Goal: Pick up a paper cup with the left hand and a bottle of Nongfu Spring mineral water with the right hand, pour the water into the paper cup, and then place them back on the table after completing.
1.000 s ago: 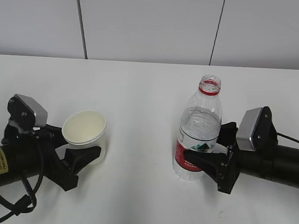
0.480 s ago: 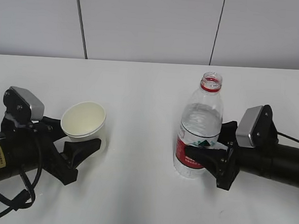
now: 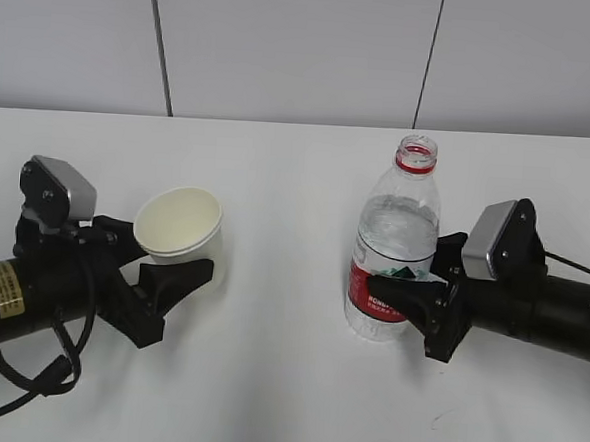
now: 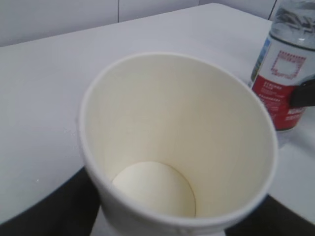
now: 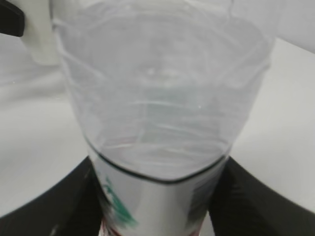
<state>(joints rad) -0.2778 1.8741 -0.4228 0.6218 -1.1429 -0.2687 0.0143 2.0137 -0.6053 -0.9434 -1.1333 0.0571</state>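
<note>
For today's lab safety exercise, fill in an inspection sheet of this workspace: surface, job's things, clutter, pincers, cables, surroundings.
Surface: white table, a faint dark scuff near the front right.
Job's things: paper cup empty, tilted; water bottle upright, uncapped, partly filled, red label.
Clutter: nothing seen.
Pincers: left pincer shut on the cup; right pincer shut on the bottle at its label.
Cables: black cable looping under the left arm.
Surroundings: pale panelled wall.
</note>
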